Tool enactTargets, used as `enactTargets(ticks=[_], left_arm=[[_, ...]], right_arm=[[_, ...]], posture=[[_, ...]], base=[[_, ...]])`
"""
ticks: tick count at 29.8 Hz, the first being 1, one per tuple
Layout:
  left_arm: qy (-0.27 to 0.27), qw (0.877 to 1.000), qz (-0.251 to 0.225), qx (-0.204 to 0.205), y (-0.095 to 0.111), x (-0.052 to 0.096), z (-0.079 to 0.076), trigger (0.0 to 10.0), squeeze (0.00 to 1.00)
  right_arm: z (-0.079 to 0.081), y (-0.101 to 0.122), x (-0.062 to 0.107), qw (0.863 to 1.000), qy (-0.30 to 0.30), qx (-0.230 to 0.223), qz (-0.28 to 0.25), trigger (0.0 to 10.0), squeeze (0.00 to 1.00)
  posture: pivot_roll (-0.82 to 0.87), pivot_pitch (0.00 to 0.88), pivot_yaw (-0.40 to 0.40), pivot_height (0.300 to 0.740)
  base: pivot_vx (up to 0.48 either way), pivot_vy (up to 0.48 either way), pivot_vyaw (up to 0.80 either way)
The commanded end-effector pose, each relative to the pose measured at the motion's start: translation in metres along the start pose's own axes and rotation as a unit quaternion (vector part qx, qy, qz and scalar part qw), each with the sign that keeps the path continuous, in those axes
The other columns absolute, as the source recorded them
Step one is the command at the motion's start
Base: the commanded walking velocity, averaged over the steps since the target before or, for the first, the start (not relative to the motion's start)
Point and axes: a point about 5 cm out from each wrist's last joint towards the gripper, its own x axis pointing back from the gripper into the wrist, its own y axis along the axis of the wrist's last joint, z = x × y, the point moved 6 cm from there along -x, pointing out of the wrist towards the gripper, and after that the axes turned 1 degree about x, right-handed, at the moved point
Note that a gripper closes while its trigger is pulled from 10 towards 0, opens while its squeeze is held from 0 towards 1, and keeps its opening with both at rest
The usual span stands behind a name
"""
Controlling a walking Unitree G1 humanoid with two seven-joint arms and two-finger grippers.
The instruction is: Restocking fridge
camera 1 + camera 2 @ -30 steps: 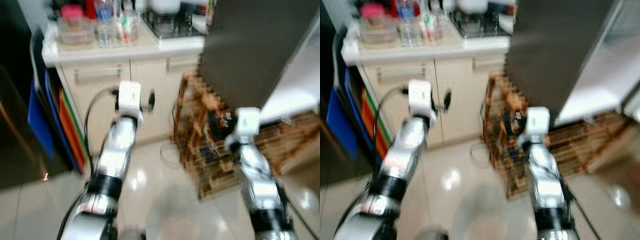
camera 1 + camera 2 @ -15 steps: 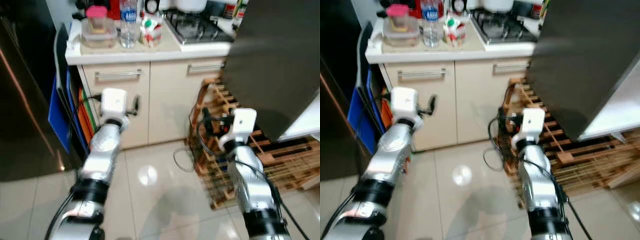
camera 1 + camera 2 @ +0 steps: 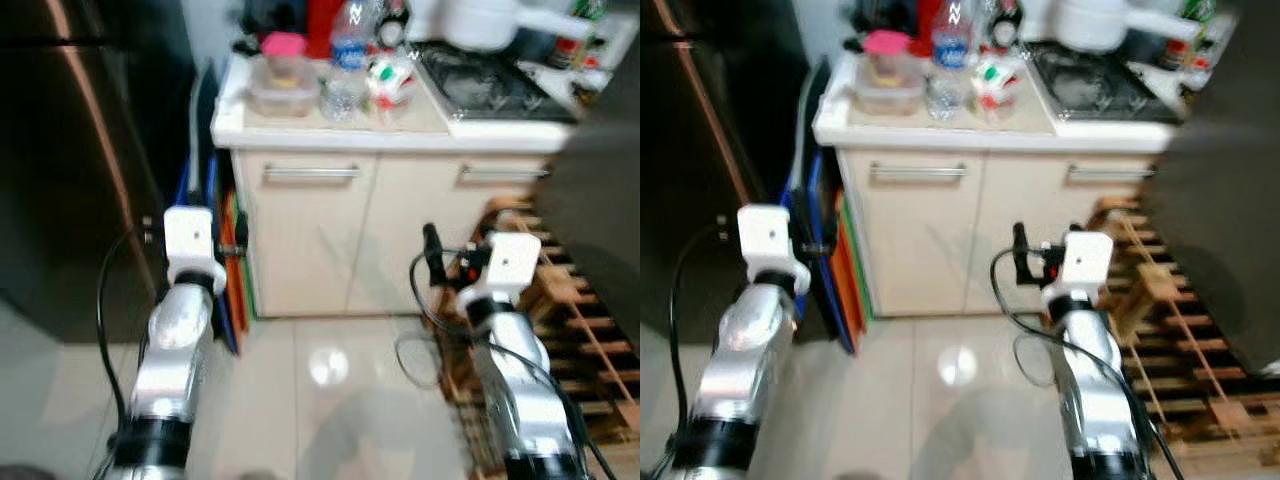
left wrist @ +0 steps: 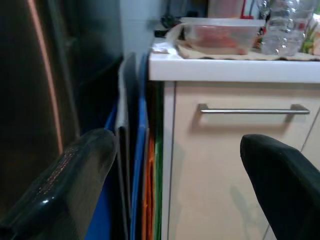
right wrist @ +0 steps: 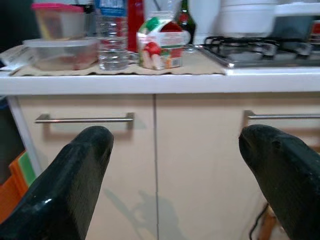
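Water bottle (image 5: pixel 112 42) on counter (image 5: pixel 150 80): probably light, slippery, best gripped mid-body | milk carton (image 5: pixel 159 44): soft, squashable | left gripper (image 4: pixel 170 185), right gripper (image 5: pixel 175 175): fingers apart, empty

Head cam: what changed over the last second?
The camera swung to the robot's left: the cream counter cabinet now sits centred and the dark fridge front fills the left. Nothing was grasped or released. Left gripper and right gripper remain open and empty; the clear plastic water bottle and small carton stay on the counter.
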Motion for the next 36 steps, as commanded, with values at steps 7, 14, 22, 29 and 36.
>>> enactTargets(ticks=[7,14,22,29,36], left_arm=[[-0.068,0.997,-0.042,0.009,0.03,-0.01,-0.046,10.0,0.0],[-0.105,0.993,-0.046,0.004,0.039,-0.022,-0.056,10.0,0.0],[-0.126,0.991,-0.035,-0.006,0.035,-0.027,-0.065,10.0,0.0],[-0.176,0.983,-0.045,0.008,0.044,-0.026,-0.086,10.0,0.0],[-0.156,0.987,-0.045,0.022,0.047,-0.031,-0.081,10.0,0.0]], right_arm=[[-0.013,0.007,-0.004,0.999,-0.037,0.017,-0.012,10.0,0.0],[-0.017,0.015,-0.014,0.998,-0.046,0.024,-0.025,10.0,0.0],[-0.016,0.01,-0.018,0.998,-0.044,0.026,-0.021,10.0,0.0],[-0.01,0.007,-0.022,0.999,-0.034,0.026,-0.018,10.0,0.0],[-0.008,0.006,-0.024,0.999,-0.032,0.025,-0.018,10.0,0.0]], posture=[[0.08,0.0,-0.043,0.74],[0.07,0.0,-0.033,0.74],[0.08,0.0,-0.027,0.74],[0.08,0.0,-0.028,0.74],[0.08,0.0,-0.023,0.74]], base=[[0.343,0.0,0.0],[0.48,0.0,0.0],[0.48,0.0,0.0],[0.48,0.0,0.0],[0.48,0.0,0.0]])
